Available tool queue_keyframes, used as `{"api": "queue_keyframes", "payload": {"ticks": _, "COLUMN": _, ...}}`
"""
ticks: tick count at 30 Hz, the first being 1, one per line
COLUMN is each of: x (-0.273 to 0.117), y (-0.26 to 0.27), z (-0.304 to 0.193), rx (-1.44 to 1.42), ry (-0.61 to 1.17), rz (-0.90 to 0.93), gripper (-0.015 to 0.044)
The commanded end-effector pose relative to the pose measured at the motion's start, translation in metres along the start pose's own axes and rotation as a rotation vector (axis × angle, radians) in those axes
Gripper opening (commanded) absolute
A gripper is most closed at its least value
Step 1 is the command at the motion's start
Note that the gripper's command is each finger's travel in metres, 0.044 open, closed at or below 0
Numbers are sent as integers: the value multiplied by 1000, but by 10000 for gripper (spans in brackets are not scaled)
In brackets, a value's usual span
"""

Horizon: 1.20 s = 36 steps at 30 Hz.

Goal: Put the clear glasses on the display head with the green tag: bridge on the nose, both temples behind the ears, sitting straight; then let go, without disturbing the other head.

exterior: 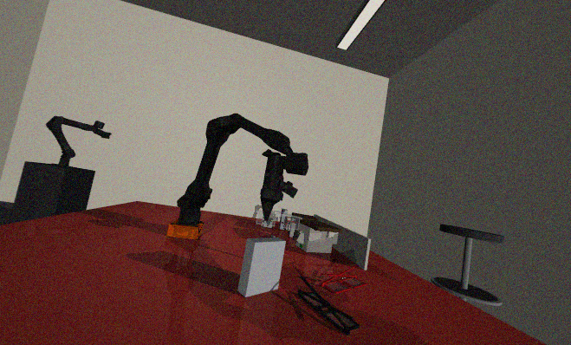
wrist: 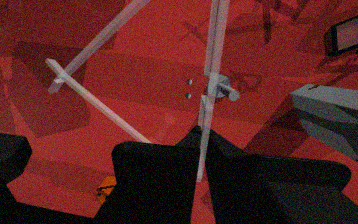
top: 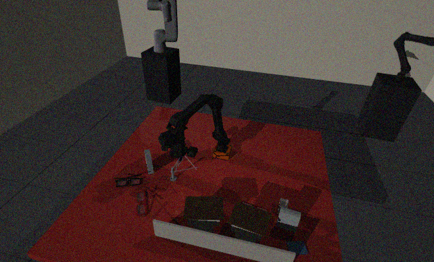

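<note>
The clear glasses (top: pixel 186 170) (wrist: pixel 216 50) hang below my gripper (top: pixel 180 159) (exterior: pixel 267 221) (wrist: pixel 200 130), which is shut on them, above the mat. Their thin pale bars spread out from the fingers in the wrist view. Two block-like display heads with brown tops stand at the front: a left one (top: pixel 204 207) and a right one (top: pixel 250 218). No green tag shows on either head in the exterior view. The gripper is behind and left of both heads, not over either. Their noses and ears are too dark to make out.
A small post on a round base (top: pixel 173 178) (wrist: pixel 222 87) stands by the held glasses. Beyond are an upright white box (top: pixel 149 161) (exterior: pixel 262 266), black glasses (exterior: pixel 326 308) and red glasses (exterior: pixel 345 283). A long white barrier (top: pixel 221 240) runs before the heads; a white object (top: pixel 290 217) stands right.
</note>
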<state>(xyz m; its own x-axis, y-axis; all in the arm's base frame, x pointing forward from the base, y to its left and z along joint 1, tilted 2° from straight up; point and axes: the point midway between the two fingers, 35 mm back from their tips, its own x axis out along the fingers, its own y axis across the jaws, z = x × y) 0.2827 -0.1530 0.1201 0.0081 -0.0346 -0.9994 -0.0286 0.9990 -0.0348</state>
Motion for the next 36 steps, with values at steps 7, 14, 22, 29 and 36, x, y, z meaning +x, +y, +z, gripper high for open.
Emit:
{"api": "queue_keyframes", "payload": {"ticks": 7, "x": 1, "y": -57, "z": -19, "rx": -4, "ry": 5, "rz": -9, "gripper": 0}}
{"api": "queue_keyframes", "payload": {"ticks": 14, "x": 2, "y": -88, "z": -35, "rx": -4, "ry": 8, "rz": -13, "gripper": 0}}
{"api": "queue_keyframes", "payload": {"ticks": 22, "x": 13, "y": -88, "z": -34, "rx": -4, "ry": 8, "rz": -13, "gripper": 0}}
{"api": "queue_keyframes", "payload": {"ticks": 29, "x": 46, "y": -89, "z": -35, "rx": -4, "ry": 8, "rz": -13, "gripper": 0}}
{"api": "queue_keyframes", "payload": {"ticks": 36, "x": 62, "y": -88, "z": -36, "rx": -4, "ry": 8, "rz": -13, "gripper": 0}}
